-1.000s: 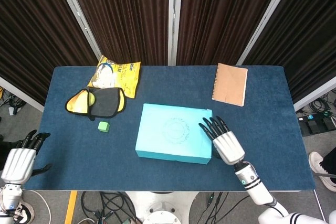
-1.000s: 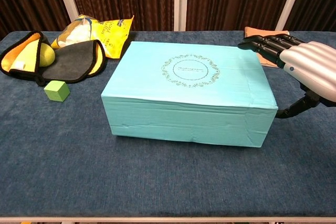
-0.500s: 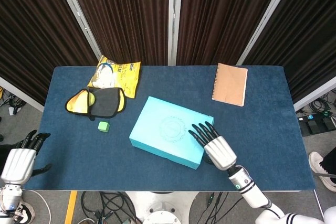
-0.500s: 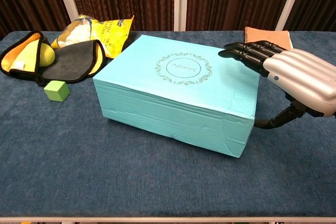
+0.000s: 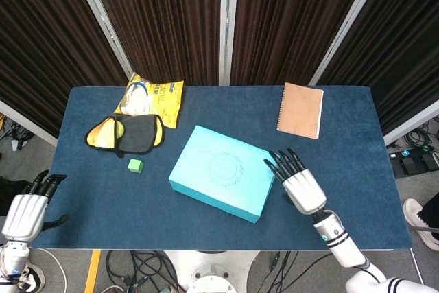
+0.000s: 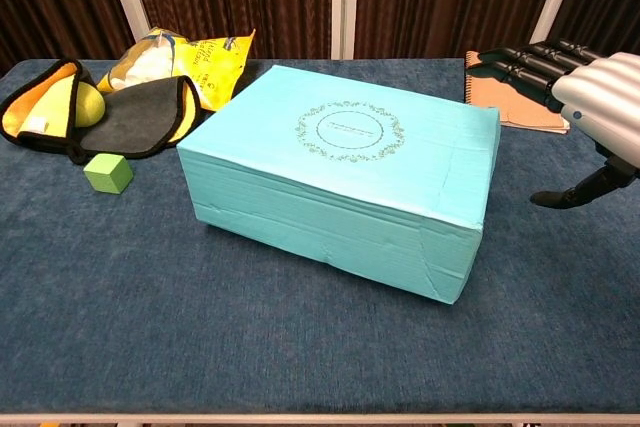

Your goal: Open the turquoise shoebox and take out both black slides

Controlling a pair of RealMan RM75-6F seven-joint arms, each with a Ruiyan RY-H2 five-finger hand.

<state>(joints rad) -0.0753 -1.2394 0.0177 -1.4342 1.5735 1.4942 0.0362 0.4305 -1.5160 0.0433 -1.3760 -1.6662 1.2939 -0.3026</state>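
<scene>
From the head view, one turquoise shoebox [image 5: 223, 182] sits lid-on and skewed at the middle of the blue table [image 5: 357, 169], with one brown notebook [image 5: 300, 110] upper right, and one yellow snack bag [image 5: 150, 97], one dark pouch [image 5: 127, 134] and one green cube [image 5: 135, 165] to the left. The right hand [image 5: 300, 186] hovers just right of the box, fingers spread and holding nothing, while the left hand [image 5: 26, 211] hovers nearly open and empty at the lower-left edge. Down in the chest view the single box [image 6: 340, 182] fills centre frame, its lid showing one oval wreath emblem [image 6: 352, 131] whose writing is too small to read, and the right hand [image 6: 590, 97] floats fingers-apart at the right edge.

On the blue bench [image 5: 103, 204] lie a yellow snack bag [image 5: 151, 98], a black-and-yellow cloth [image 5: 130, 133] with a yellow-green ball [image 6: 88, 104], a small green cube [image 5: 136, 165], and a brown notebook [image 5: 300, 110].
</scene>
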